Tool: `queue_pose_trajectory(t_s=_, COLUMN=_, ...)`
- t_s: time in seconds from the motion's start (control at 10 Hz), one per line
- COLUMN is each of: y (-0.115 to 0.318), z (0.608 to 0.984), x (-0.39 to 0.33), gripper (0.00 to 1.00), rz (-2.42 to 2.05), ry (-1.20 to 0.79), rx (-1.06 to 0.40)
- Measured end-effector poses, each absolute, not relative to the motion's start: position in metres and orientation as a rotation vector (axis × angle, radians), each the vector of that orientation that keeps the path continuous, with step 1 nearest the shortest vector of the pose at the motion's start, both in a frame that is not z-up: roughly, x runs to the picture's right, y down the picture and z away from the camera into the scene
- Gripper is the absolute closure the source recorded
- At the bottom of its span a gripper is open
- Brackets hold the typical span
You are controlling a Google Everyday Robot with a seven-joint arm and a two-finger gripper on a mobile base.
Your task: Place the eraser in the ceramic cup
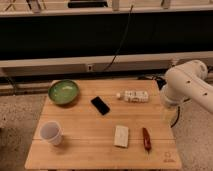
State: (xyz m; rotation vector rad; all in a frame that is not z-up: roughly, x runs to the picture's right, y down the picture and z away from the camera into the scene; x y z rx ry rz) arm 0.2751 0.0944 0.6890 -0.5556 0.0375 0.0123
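The eraser (100,105), a flat black slab, lies near the middle of the wooden table (90,150). The white ceramic cup (51,133) stands upright near the table's front left corner. My white arm (186,86) reaches in over the table's right edge. Its gripper (168,111) hangs below the arm at that edge, open and holding nothing, well to the right of the eraser and far from the cup.
A green bowl (63,92) sits at the back left. A white bottle (134,96) lies on its side at the back right. A cream block (121,136) and a red pen-like object (146,138) lie front right. A dark wall with a cable runs behind the table.
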Motion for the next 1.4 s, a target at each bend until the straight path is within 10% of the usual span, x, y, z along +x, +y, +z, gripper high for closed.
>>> queue_pose_trajectory(t_s=1.4, y=0.03, z=0.744, x=0.121, gripper=0.2, rz=-0.346, ry=-0.014, rx=-0.498)
